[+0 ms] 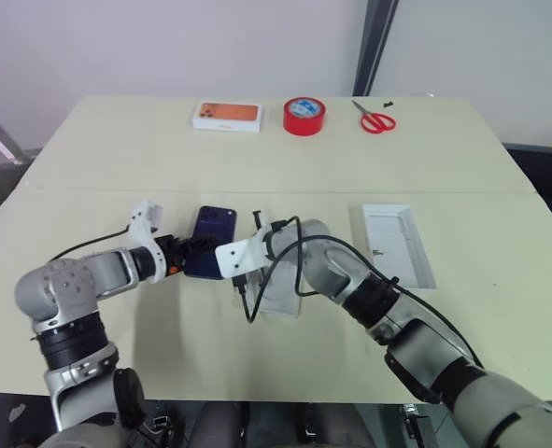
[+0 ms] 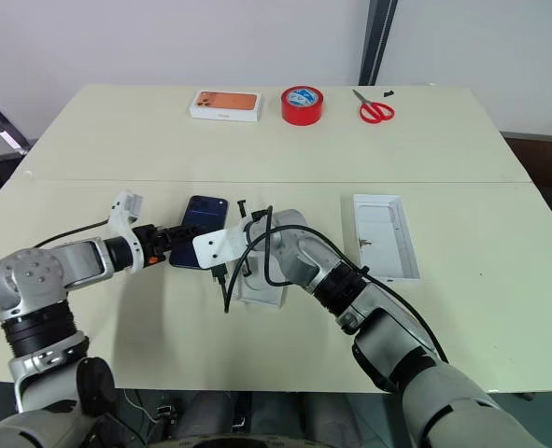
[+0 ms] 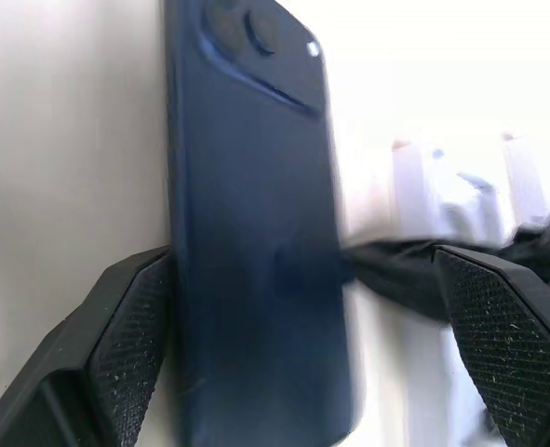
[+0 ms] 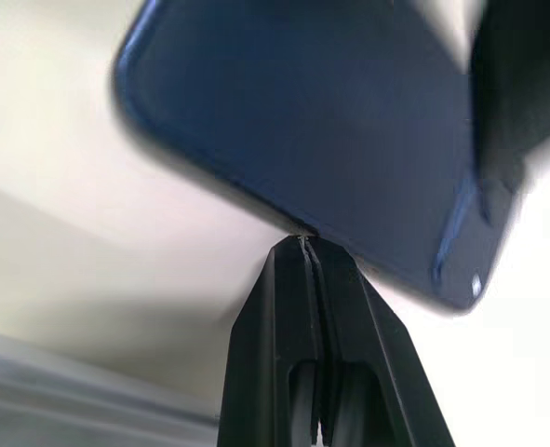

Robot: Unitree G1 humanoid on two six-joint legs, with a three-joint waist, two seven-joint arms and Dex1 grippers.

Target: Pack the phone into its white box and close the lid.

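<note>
The dark navy phone [image 1: 215, 229] lies back up on the table, left of centre, its camera bump at the far end. My left gripper [image 1: 193, 257] is open at the middle of the phone's left long edge. One of its fingers [image 3: 135, 354] rests against the phone's edge, and the other [image 3: 498, 345] stands well clear. My right gripper [image 4: 304, 244] is shut, its tips touching the phone's long edge from the right. The white box [image 1: 399, 245], a shallow rimmed tray, sits on the table to the right, apart from both grippers.
Another flat white piece [image 1: 280, 299] lies under my right forearm, with a black cable [image 1: 249, 303] looping over it. Along the table's far edge sit a white box with an orange picture [image 1: 227, 115], a red tape roll [image 1: 304, 116] and red scissors [image 1: 376, 119].
</note>
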